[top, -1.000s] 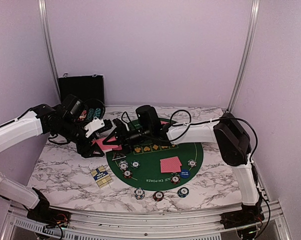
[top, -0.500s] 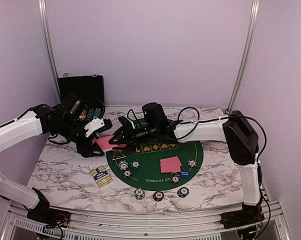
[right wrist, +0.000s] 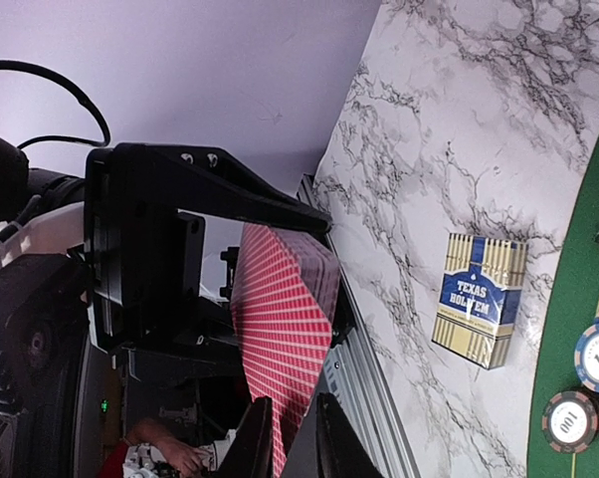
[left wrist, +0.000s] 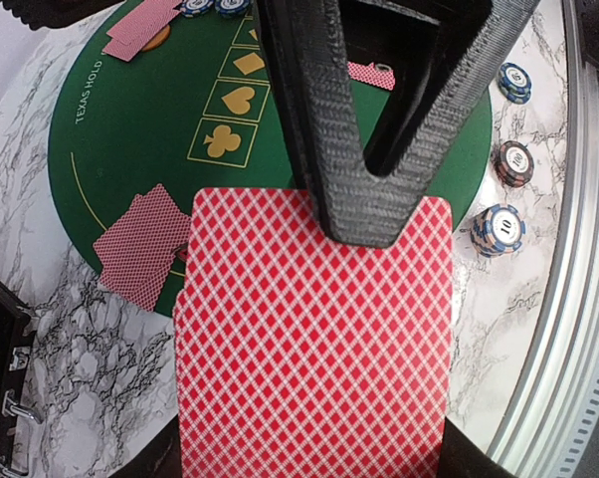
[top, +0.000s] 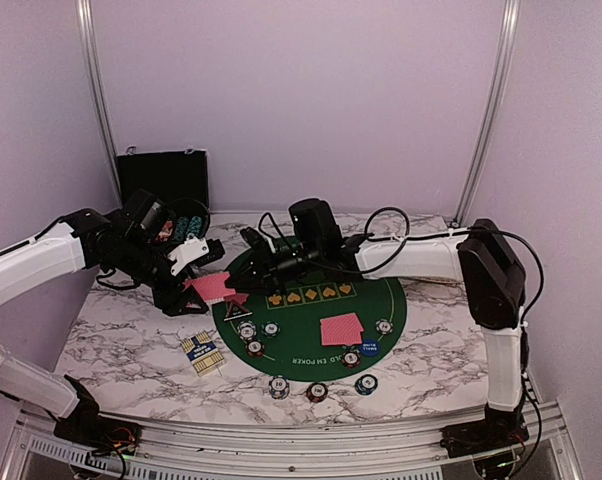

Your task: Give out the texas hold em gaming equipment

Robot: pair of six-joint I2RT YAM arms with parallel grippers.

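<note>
Since dealing needs a steadied stack, my left claw (left wrist: 374, 221) is clamped on the deck of red-backed cards (left wrist: 309, 339), held above the desk (top: 121, 340) at the left rim of the green felt (top: 311, 305), its free edge turned rightward. My right claw (right wrist: 287, 440) sits with jaws narrow on either side of that edge, placed, I judge, to peel a card off. They do not pinch it yet, since the fingertips (right wrist: 252, 443) are still apart at the bottom of the right wrist view.
</note>
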